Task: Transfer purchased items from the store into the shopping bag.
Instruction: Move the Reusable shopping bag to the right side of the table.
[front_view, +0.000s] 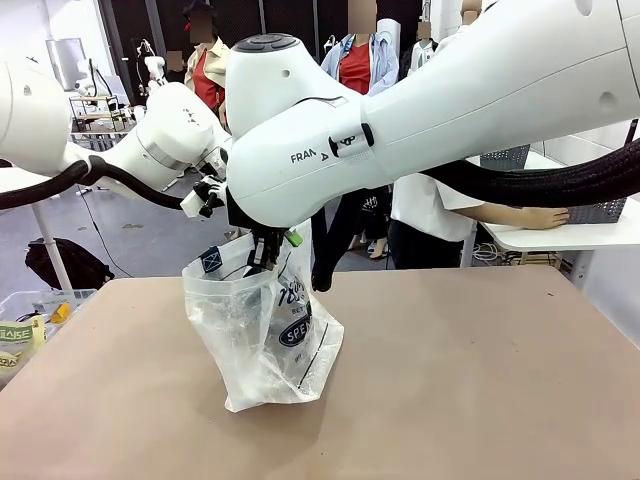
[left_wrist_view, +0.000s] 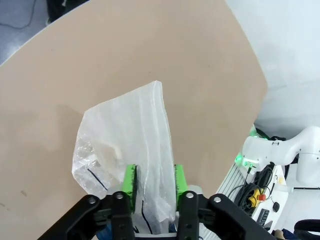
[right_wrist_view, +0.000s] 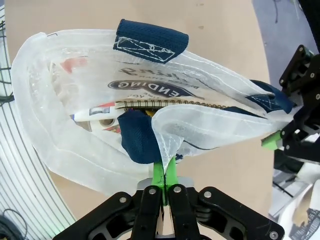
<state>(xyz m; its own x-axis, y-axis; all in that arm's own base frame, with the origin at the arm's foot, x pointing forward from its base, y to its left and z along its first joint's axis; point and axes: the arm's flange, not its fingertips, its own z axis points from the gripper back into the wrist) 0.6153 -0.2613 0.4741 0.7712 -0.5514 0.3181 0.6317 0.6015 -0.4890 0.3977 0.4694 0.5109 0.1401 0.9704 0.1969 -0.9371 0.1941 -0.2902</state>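
Observation:
The shopping bag stands on the brown table, translucent, with dark print and navy handles. My right gripper is shut on its near rim, beside a navy handle, and holds the mouth up. My left gripper is at the opposite end of the rim. Its green pads stand apart, with a fold of the bag's plastic between them. Inside the bag lie purchased items: a spiral-bound notebook and a printed packet. The store is out of view.
A clear bin with packets sits off the table's left edge. A person stands behind, a hand resting on a white side table at the back right, where a dark mesh crate shows behind my right arm.

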